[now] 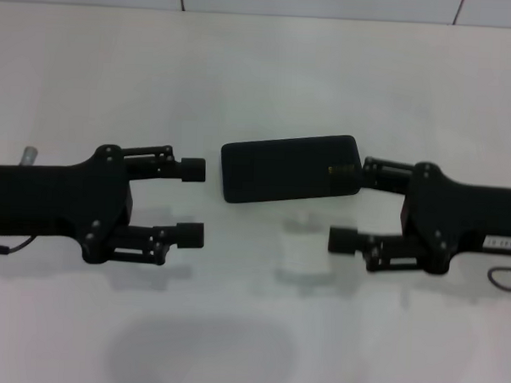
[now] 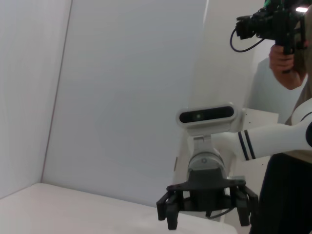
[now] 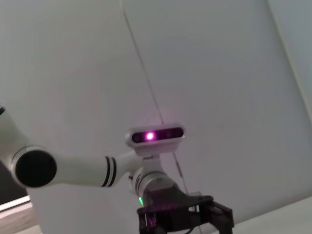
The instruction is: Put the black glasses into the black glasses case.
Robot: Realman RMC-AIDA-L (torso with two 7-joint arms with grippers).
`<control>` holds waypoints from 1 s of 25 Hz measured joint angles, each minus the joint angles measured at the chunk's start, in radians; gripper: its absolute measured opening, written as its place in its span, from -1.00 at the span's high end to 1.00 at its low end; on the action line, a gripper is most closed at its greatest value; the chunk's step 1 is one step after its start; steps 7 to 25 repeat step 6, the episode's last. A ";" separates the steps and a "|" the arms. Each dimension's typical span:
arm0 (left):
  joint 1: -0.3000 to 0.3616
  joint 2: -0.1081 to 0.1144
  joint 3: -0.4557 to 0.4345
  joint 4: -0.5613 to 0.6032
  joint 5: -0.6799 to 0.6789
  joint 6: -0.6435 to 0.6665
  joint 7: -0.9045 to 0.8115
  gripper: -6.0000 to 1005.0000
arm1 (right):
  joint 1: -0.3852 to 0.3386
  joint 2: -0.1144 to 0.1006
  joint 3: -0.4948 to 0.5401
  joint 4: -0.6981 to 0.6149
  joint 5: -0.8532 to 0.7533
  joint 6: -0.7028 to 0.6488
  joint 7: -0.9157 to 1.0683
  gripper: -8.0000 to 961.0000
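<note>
The black glasses case lies shut on the white table at the centre, with a small gold mark near its right end. The black glasses are out of view. My left gripper is open and empty, hovering just left of the case and pointing right. My right gripper is open and empty at the case's right end, with its upper finger well above that end. The left wrist view shows the right gripper facing it. The right wrist view shows the left gripper.
White walls stand behind the table. In the left wrist view a person holding a camera stands beyond the right arm. A thin cable hangs off the right arm.
</note>
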 joint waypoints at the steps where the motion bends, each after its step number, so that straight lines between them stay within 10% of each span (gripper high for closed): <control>1: 0.003 0.000 0.000 0.000 0.000 0.003 -0.002 -0.47 | -0.005 0.000 -0.007 0.000 0.000 -0.004 -0.014 -0.61; 25: 0.008 -0.003 -0.001 -0.001 -0.003 0.006 -0.009 -0.55 | -0.019 0.000 -0.015 -0.001 0.004 -0.012 -0.033 -0.69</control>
